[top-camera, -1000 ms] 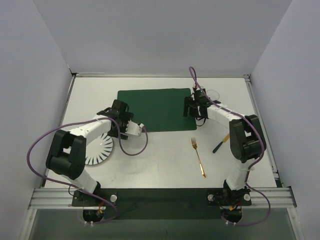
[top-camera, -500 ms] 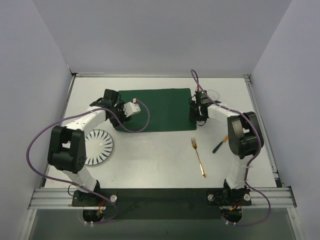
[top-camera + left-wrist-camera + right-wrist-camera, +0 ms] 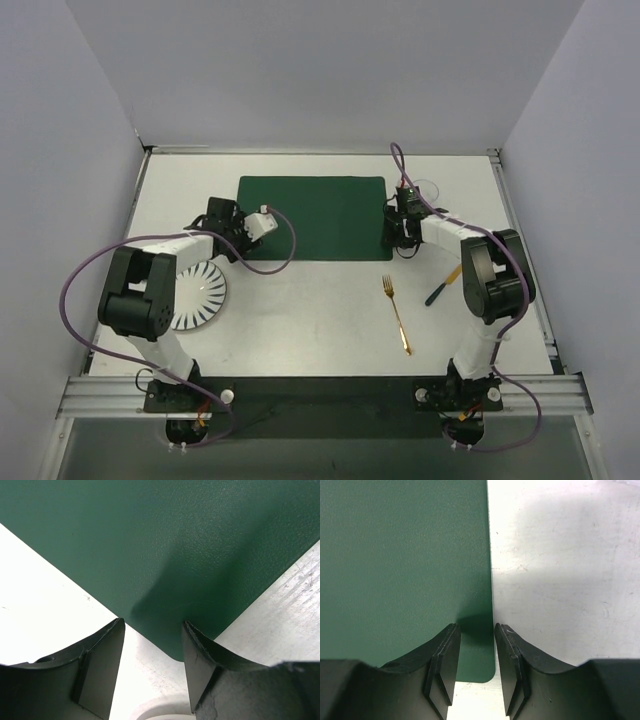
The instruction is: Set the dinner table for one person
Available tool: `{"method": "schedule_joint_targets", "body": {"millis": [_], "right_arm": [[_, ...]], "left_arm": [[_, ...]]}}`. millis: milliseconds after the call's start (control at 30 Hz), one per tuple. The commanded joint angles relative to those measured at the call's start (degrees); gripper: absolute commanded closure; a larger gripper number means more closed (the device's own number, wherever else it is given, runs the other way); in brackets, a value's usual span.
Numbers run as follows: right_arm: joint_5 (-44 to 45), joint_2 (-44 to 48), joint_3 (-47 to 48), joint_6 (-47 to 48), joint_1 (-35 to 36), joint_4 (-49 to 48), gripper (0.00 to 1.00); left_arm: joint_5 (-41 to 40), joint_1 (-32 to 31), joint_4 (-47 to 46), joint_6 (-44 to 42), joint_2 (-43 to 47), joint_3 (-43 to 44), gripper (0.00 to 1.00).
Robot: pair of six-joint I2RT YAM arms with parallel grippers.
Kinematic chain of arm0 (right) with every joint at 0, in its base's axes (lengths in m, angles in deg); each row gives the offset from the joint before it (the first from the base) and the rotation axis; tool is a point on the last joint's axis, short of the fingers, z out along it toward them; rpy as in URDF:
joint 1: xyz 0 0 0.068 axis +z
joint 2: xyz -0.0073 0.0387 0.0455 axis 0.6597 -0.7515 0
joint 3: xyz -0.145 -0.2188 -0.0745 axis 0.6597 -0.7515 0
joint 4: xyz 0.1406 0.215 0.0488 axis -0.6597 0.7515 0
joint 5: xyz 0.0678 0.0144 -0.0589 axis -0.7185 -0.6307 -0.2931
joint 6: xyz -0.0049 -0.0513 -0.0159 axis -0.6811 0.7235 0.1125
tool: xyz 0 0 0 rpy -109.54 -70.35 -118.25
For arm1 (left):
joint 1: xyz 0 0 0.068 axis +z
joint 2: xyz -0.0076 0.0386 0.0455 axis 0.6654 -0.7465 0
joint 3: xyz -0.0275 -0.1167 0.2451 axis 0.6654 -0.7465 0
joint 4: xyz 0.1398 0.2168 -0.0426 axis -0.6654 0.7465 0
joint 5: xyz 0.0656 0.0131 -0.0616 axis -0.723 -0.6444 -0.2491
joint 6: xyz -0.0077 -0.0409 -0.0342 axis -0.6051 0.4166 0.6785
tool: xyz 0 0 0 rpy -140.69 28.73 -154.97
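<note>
Left pincer (image 3: 152, 625), right pincer (image 3: 476, 627) moved onto placemat (image 3: 312, 218) corners, dinner table (image 3: 320, 310) underneath.

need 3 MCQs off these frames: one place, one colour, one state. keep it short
1. Where does the fork lie?
A. on the table, nearer the arm bases than the placemat
B. on top of the placemat
C. leaning on the back wall
2. What colour is the plate?
A. green
B. white
C. gold
3. How does the left claw stand?
A. clamped on the plate
B. holding the fork
C. jaws apart, straddling a placemat corner

1 A: the top view shows it on bare tabletop.
2 B: white, ribbed.
3 C: the left wrist view shows the corner in the gap.
</note>
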Motion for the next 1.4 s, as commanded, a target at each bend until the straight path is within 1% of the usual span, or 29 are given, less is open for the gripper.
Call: {"method": "schedule_joint_targets", "body": {"millis": [0,100,167,200,267,333,367,467,500,533,567,600,633,667,700,733,800,833,867,900,967,1133,1200,1300,1333,1367], "right_arm": [[-1.18,2.26,-2.27,-1.3,-0.26,5.33,0.64],[-0.65,2.79,-1.31,-0.69,-0.26,5.42,0.62],[-0.56,2.96,-0.6,-0.08,-0.26,5.42,0.58],[-0.82,3.05,0.44,0.1,-0.35,5.5,0.54],[-1.0,3.14,1.59,0.36,-0.26,6.29,0.52],[-0.92,3.84,2.38,0.98,-0.26,6.65,0.5],[-0.57,4.28,2.47,1.07,-0.26,6.73,0.49],[0.31,6.65,3.18,1.77,0.53,6.74,0.42],[0.58,7.79,3.61,2.64,1.05,6.82,0.38],[1.1,8.32,3.97,3.17,1.58,7.0,0.35],[1.63,8.76,4.93,3.7,2.8,7.35,0.33],[2.59,9.64,5.28,4.14,3.34,7.7,0.31],[2.78,10.08,5.72,4.75,3.78,7.96,0.29],[2.78,10.43,6.42,4.76,4.91,8.4,0.29],[2.69,11.04,6.69,4.76,5.36,8.49,0.26],[2.52,11.31,6.95,4.76,5.89,8.58,0.25],[2.51,11.84,7.83,4.67,7.55,9.02,0.23],[2.51,11.84,8.18,4.59,8.26,9.11,0.23],[2.6,11.93,8.45,4.5,8.88,9.46,0.23],[2.78,11.84,9.32,4.32,10.53,9.55,0.23],[3.48,11.58,10.38,4.41,12.21,9.99,0.23],[4.45,9.91,13.72,5.2,16.87,11.57,0.23],[6.55,9.47,14.07,5.11,17.75,12.01,0.23],[6.03,8.59,14.69,4.59,19.25,12.01,0.23],[5.59,8.24,14.95,4.24,19.43,12.01,0.23],[5.07,7.72,15.83,3.8,20.12,12.01,0.23]], "left_arm": [[5.05,0.51,-0.25,1.25,1.59,-2.84,0.39],[7.6,1.57,0.98,5.29,4.4,-0.92,0.38],[9.18,2.97,1.86,9.15,6.34,0.58,0.35],[9.19,3.58,2.91,10.56,7.04,2.67,0.34],[9.1,5.34,4.4,14.08,8.53,4.79,0.32],[8.57,6.84,6.86,16.62,10.28,7.16,0.29],[8.48,8.84,8.09,17.51,10.99,7.7,0.29],[6.03,12.37,9.85,20.5,13.89,8.15,0.25],[4.98,15.16,10.03,21.11,14.77,7.8,0.23],[3.58,16.58,10.38,22.08,16.26,7.18,0.22],[3.3,17.99,11.52,22.17,17.06,5.61,0.21],[3.04,21.66,12.4,22.17,17.76,4.9,0.2],[2.95,23.26,13.36,21.3,18.99,4.02,0.16],[2.95,25.37,15.81,20.6,19.35,2.19,0.16],[3.03,28.87,16.97,19.63,19.7,1.12,0.14],[3.21,30.99,17.94,17.36,20.22,-0.02,0.13],[4.61,34.77,19.35,15.5,20.23,-3.0,0.12],[5.83,39.23,19.7,13.93,19.79,-3.63,0.12],[8.72,41.01,20.75,13.13,19.27,-4.07,0.12],[9.79,42.86,21.28,12.34,18.65,-4.51,0.12],[11.73,46.21,23.29,10.14,16.11,-4.25,0.13],[19.53,49.11,28.75,6.28,12.5,-2.67,0.17],[20.43,49.82,28.76,5.57,12.14,-2.93,0.2],[19.91,49.82,27.43,5.39,10.04,-3.55,0.3],[20.43,49.82,28.39,4.26,8.21,-3.2,0.4],[22.0,49.82,30.41,3.81,7.32,-2.24,0.44]]}}
